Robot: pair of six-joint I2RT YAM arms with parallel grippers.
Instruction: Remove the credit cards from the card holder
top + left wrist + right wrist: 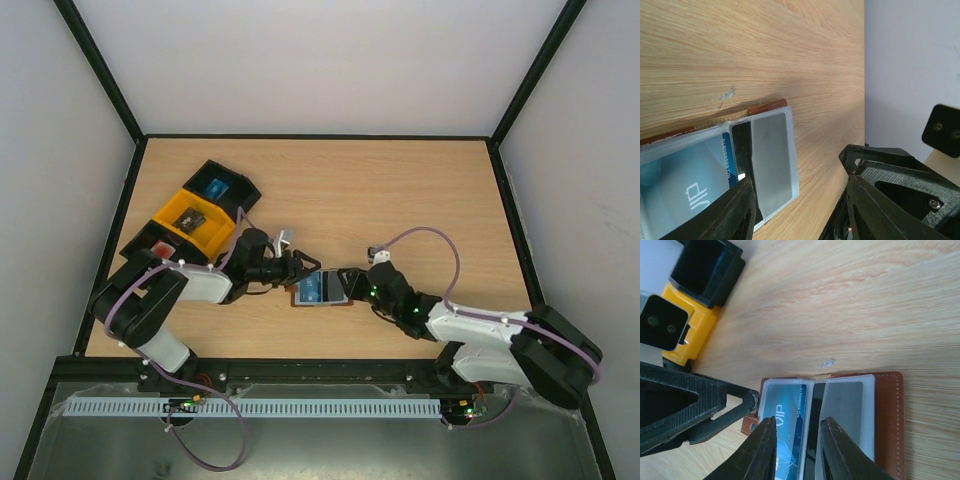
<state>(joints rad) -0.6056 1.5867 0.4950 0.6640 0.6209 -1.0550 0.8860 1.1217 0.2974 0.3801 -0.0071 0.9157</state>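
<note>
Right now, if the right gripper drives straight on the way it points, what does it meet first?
Probably the open card holder: the right gripper hangs over its clear pockets, tips astride the dark strip at the fold. Contact is unclear.

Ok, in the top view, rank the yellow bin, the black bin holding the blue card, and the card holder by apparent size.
1. Yellow bin and black bin: look about alike, too close to rank.
2. Card holder, clearly smallest.

Wooden table, yellow bin, black bin
</note>
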